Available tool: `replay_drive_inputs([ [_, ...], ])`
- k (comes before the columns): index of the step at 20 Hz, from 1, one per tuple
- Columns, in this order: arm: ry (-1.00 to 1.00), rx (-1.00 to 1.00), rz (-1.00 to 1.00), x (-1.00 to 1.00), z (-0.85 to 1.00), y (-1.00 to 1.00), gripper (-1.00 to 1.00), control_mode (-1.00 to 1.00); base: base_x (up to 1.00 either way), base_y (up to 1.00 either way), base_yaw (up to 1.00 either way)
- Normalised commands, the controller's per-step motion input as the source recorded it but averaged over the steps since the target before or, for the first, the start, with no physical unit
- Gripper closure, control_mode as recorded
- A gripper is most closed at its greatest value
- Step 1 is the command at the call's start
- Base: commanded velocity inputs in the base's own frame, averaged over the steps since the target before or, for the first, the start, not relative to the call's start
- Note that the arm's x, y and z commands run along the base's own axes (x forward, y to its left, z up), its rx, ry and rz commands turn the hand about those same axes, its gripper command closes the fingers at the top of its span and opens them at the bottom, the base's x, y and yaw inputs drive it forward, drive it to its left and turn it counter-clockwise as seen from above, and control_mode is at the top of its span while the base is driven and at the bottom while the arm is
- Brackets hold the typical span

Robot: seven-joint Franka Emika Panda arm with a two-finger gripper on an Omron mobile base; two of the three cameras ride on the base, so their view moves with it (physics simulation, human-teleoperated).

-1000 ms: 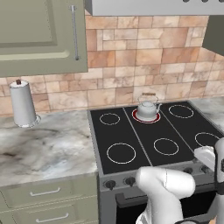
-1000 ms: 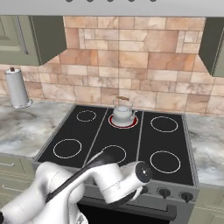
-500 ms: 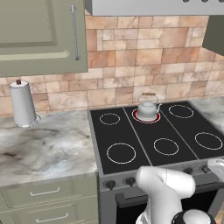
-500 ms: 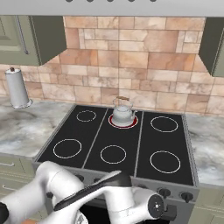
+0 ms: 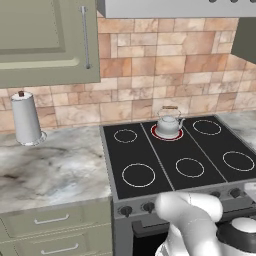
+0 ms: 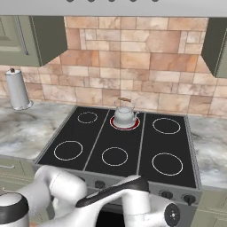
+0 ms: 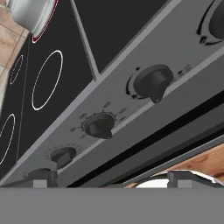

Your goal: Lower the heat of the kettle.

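Note:
The small silver kettle stands on the back middle burner, whose ring glows red. In the hand view the kettle sits at the top left corner. My gripper is low in front of the stove's grey control panel, open, with its tips far apart and nothing between them. Several dark knobs line that panel; the nearest two are the middle knob and the larger-looking knob. The knobs also show along the stove front.
A tall white paper towel roll stands on the marble counter left of the stove. Green drawers sit under the counter and an upper cabinet hangs above it. More counter lies right of the stove.
My arm has swung down from over the stove's front edge to below it, in front of the control panel. The kettle and its red ring stay as they were.

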Motion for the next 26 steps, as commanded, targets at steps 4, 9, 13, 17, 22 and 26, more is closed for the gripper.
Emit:
replay_drive_inputs([
  [4,0.0,0.02,0.0,0.14,-0.31,-0.14,-1.0,-1.0,0.0,0.0,0.0],
  [9,-0.01,0.05,0.0,0.3,-0.13,0.0,-1.0,-1.0,0.0,0.0,0.0],
  [13,-0.11,0.1,0.0,0.3,-0.12,0.0,-1.0,-1.0,0.0,0.0,0.0],
  [17,-0.09,0.07,0.0,0.26,-0.21,0.0,-1.0,-1.0,0.0,0.0,0.0],
  [22,-0.13,0.04,0.0,0.16,-0.2,-0.01,-1.0,-1.0,0.0,0.0,0.0],
  [26,-0.14,0.0,0.0,0.09,-0.12,-0.07,-1.0,-1.0,0.0,0.0,0.0],
])
